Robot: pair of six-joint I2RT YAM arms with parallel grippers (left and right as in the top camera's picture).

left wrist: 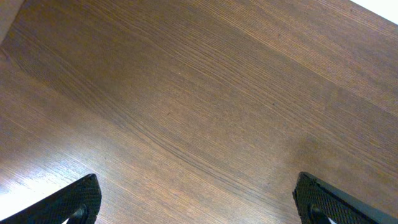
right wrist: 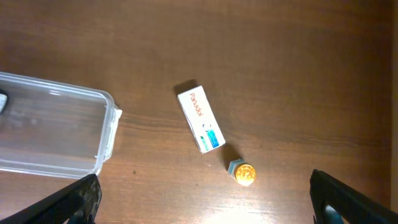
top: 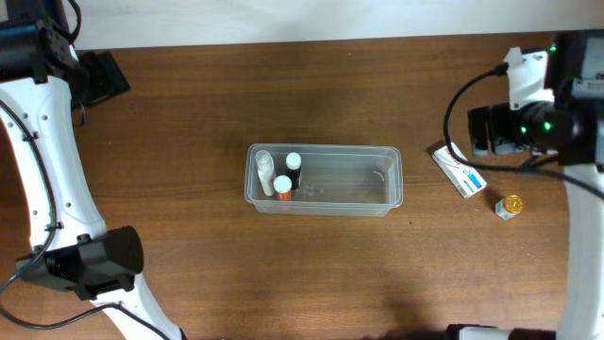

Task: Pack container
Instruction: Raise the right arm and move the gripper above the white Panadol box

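Packing under way: box and jar are not yet in.
Overhead: the container (top: 326, 148) sits mid-bench with three bottles (top: 281, 176) at its left end; a box (top: 460, 171) and a jar (top: 510, 206) lie on the bench to its right. Left wrist: the left pincer (left wrist: 198, 202) gapes wide and empty over bare bench (left wrist: 199, 93). Right wrist: the right pincer (right wrist: 205, 199), fully open and empty, hangs above the box; the next move likely calls for dropping onto it and closing.

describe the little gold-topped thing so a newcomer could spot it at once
Find the clear container at centre, then look toward the right edge of the overhead view. Just past the white box sits the gold-topped item, not touching it. Unlike the flat box, it is tiny with a round golden top.
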